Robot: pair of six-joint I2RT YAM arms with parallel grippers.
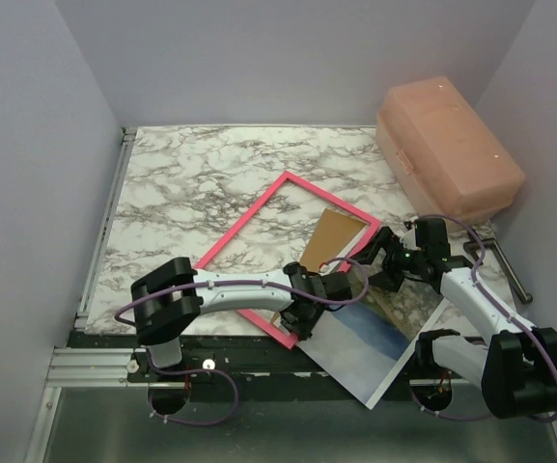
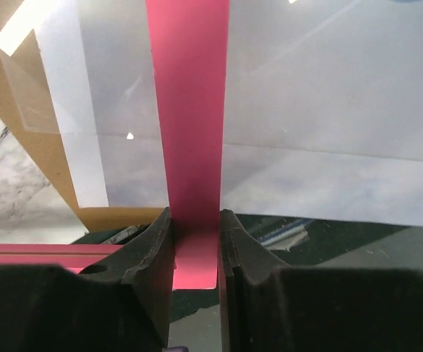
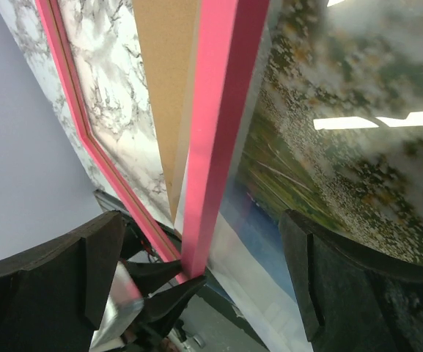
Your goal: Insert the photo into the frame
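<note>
Stiffness sets the two task pieces apart. The frame (image 1: 242,216) is a thin, rigid pink rectangle, probably light, and it should pivot as one piece when taken by one bar. The photo (image 1: 360,352) is a floppy, glossy sheet that would likely crease under a hard pinch, so an edge or corner is the safer hold.

The frame lies skewed on the marble table (image 1: 191,183). The photo sits picture-side up at its near right, one corner hanging past the table's front edge, and it is not yet inside the frame. A brown backing board (image 1: 341,236) shows through the frame's opening.

The left gripper (image 1: 302,311) is at the frame's near corner. The right gripper (image 1: 379,258) is further along the frame's right side.

From above, neither grip can be read. The left wrist view settles one: both fingers (image 2: 149,249) press flat against the sides of the pink bar, pinching it. The right wrist view settles the other: its fingers (image 3: 94,271) are spread wide, straddling the bar without touching it, with the flowery field just beyond. Pale reflections in the left wrist view may be a clear pane in the frame, though I cannot tell.
</note>
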